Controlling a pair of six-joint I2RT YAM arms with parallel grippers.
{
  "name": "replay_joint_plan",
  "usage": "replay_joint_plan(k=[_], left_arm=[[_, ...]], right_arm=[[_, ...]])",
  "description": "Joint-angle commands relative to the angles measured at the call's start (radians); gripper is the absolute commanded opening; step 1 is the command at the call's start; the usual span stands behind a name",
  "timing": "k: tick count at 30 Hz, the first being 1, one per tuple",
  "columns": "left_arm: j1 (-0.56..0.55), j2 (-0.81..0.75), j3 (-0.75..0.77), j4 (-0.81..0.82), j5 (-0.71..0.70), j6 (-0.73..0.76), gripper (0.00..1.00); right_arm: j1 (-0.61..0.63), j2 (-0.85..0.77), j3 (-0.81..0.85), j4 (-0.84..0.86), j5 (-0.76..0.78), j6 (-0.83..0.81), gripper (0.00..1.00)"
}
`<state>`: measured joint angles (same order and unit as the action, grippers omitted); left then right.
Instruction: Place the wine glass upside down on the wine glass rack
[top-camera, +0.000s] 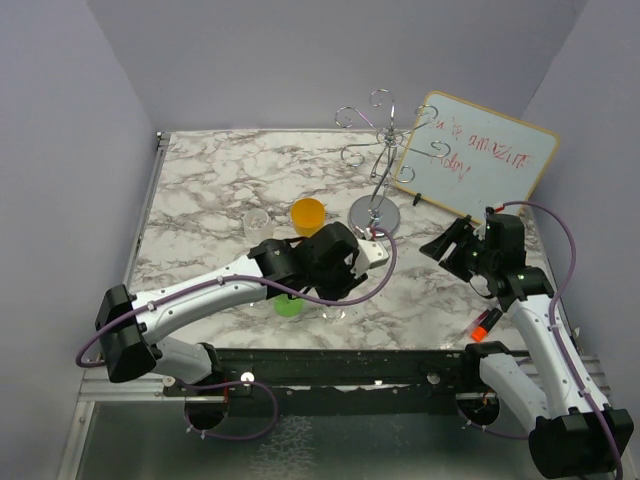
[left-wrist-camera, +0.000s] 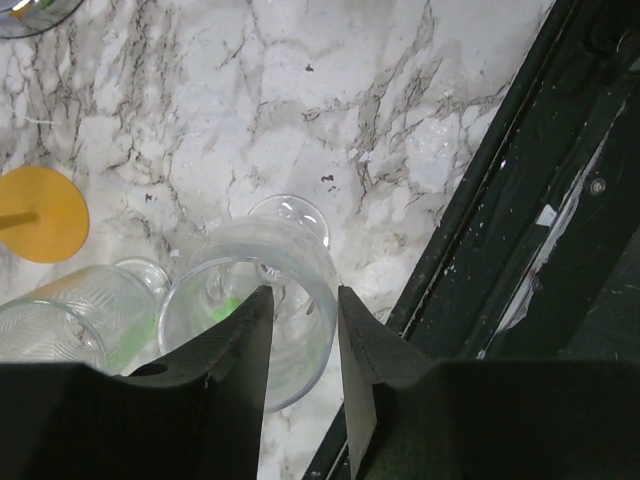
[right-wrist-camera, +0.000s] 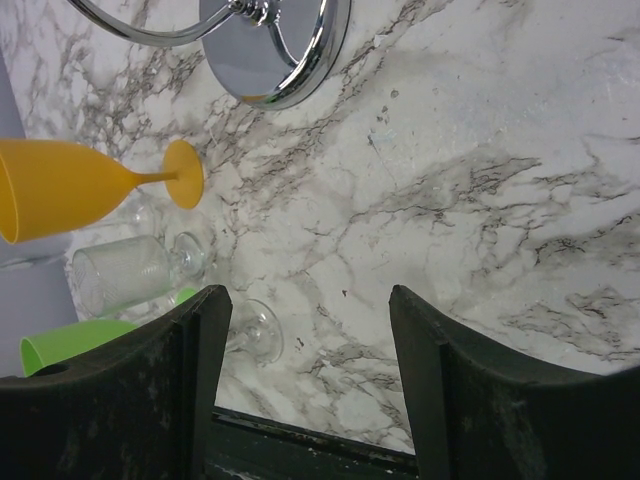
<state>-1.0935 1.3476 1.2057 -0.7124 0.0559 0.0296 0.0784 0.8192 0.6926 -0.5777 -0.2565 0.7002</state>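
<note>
So we're at the grab step here, nothing's been hung yet. The left gripper (left-wrist-camera: 305, 305) is down over the clear wine glass (left-wrist-camera: 240, 260), which stands upright on the marble tabletop (top-camera: 200, 190) close to the near edge, with a green glass (top-camera: 288, 306) and a ribbed clear glass (left-wrist-camera: 60, 315) just beside it. In the wrist view the jaws are pulled in narrow, one finger over the bowl's mouth and the other outside it, so they straddle the glass wall at the rim. I honestly can't tell if it's actually pinching or just closing in. The right gripper (right-wrist-camera: 308, 310) is spread wide with nothing in it, hanging above bare marble near the base of the wine glass rack (top-camera: 376, 212), which sits toward the back, well apart from the glass. My guess for next: get a firm pinch on that rim, lift straight up so the neighbours don't get knocked, then flip it and slide the stem into one of the curled arms up top. Thin slippery glass, so an easy grip to lose.
</note>
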Motion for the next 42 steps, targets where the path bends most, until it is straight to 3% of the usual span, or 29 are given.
replay_joint_plan(k=[1, 4, 7, 13, 18, 23, 29, 36, 42], left_arm=[[-0.003, 0.028, -0.001, -0.054, 0.004, 0.006, 0.32], [-0.003, 0.042, 0.004, -0.062, 0.004, 0.01, 0.21], [-0.003, 0.049, 0.023, -0.061, 0.003, 0.007, 0.0], [-0.003, 0.036, 0.063, 0.005, 0.008, 0.011, 0.0], [-0.01, 0.009, 0.04, 0.193, -0.003, -0.026, 0.0], [-0.049, -0.033, -0.082, 0.547, -0.088, -0.117, 0.0], [-0.092, -0.06, -0.306, 0.987, -0.262, -0.185, 0.0], [-0.101, -0.042, -0.36, 1.126, -0.286, -0.217, 0.0], [-0.103, -0.025, -0.374, 1.202, -0.259, -0.245, 0.0]], right_arm=[[-0.003, -0.014, -0.014, 0.004, -0.023, 0.008, 0.7], [-0.003, -0.014, -0.016, 0.006, -0.028, 0.01, 0.7], [-0.004, -0.014, -0.018, 0.011, -0.04, 0.015, 0.7], [-0.003, -0.032, -0.024, 0.049, -0.089, 0.089, 0.7], [-0.004, -0.065, -0.049, 0.121, -0.147, 0.308, 0.7], [-0.004, -0.099, -0.144, 0.182, -0.221, 0.638, 0.65], [-0.003, -0.146, -0.245, 0.185, -0.266, 0.84, 0.53], [-0.003, -0.175, -0.243, 0.203, -0.242, 0.907, 0.67], [-0.004, -0.129, -0.243, 0.222, -0.267, 0.931, 0.68]])
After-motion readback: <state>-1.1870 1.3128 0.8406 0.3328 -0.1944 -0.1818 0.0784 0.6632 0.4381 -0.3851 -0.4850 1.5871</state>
